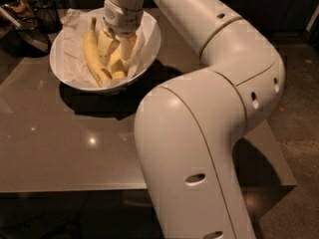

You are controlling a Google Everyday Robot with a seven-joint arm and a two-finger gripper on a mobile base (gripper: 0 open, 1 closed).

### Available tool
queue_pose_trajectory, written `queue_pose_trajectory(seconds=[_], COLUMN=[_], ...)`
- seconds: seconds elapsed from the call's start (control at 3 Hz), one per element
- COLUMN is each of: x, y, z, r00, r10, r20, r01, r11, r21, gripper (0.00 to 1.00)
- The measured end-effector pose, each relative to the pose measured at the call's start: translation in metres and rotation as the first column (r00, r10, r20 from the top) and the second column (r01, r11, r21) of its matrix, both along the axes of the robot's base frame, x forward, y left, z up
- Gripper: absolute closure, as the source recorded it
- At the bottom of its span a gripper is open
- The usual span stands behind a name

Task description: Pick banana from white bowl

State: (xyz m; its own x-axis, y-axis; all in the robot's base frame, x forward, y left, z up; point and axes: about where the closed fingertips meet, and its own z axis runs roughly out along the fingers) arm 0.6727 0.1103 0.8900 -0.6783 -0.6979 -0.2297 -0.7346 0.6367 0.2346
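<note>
Currently the reach-and-grasp step is in hand: the gripper (117,48) hangs low inside the white bowl (149,54), its two fingers parted and apparently clamped on nothing, straddling the thicker banana (118,66). That is the banana wanted; another, slim with a dark tip, lies on the crumpled paper (70,44) just beside them, towards the bowl's far side from the arm. Next, I judge, the gripper must close on the banana between its fingers, then lift.

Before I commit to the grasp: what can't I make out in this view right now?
Camera view, all three:
- Banana under the gripper, low in the white bowl: mostly hidden by the gripper; contact unclear.
- Table's right side: hidden behind the arm.
- Dark objects at top left: cut off by the edge, too dim to identify.
</note>
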Motion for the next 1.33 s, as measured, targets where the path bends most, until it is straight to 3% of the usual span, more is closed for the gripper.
queue_pose_trajectory(seconds=[1.33], x=[0.012], y=[0.0], z=[-0.017], r00=[0.9997], r10=[-0.014], r20=[-0.021], r01=[0.014], r11=[1.0], r21=[-0.01], gripper=[0.45])
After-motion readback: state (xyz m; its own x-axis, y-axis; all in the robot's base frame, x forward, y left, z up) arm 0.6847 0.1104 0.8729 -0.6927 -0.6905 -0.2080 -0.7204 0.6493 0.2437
